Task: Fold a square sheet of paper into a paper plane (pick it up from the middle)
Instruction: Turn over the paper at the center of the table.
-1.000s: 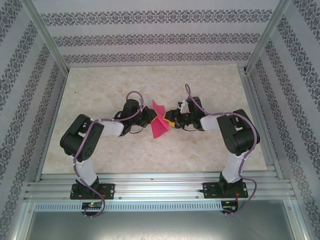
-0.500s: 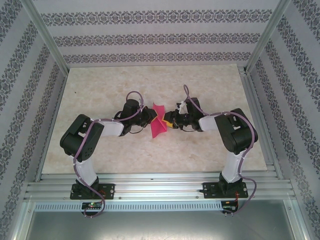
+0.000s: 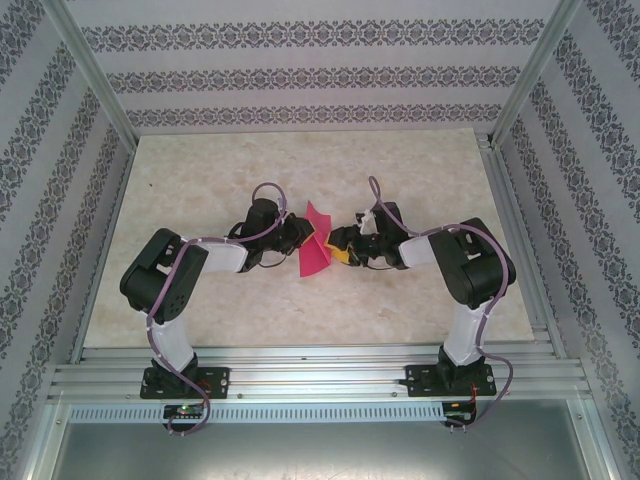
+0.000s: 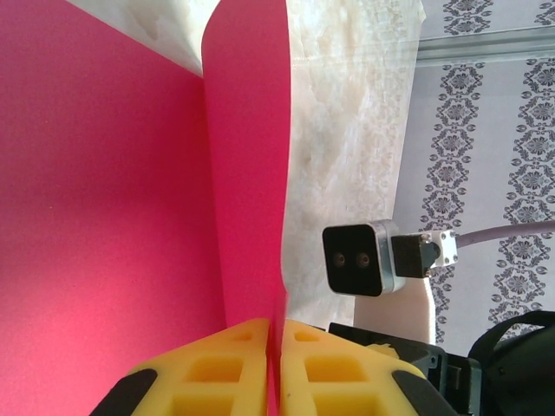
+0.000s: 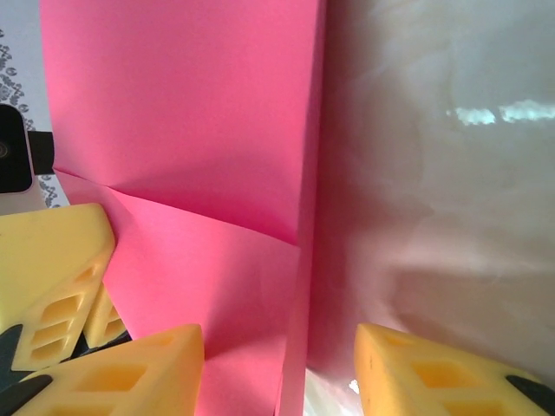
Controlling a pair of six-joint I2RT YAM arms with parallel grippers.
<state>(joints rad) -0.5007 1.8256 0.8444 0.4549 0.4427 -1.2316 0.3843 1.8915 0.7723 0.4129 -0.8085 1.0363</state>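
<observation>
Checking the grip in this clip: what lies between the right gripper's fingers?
The pink sheet's folded edge, with bare table beside it; the right wrist view shows it inside the right gripper, jaws open.

Right pincer [image 5: 277, 357] moved down and toward the front, opening around the sheet [image 5: 191, 130]

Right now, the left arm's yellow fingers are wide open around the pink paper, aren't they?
Not quite. The left fingers are yellow, but they are pinched shut on the pink paper, not wide open. The left wrist view shows them pressed together with the paper's edge between them.
</observation>
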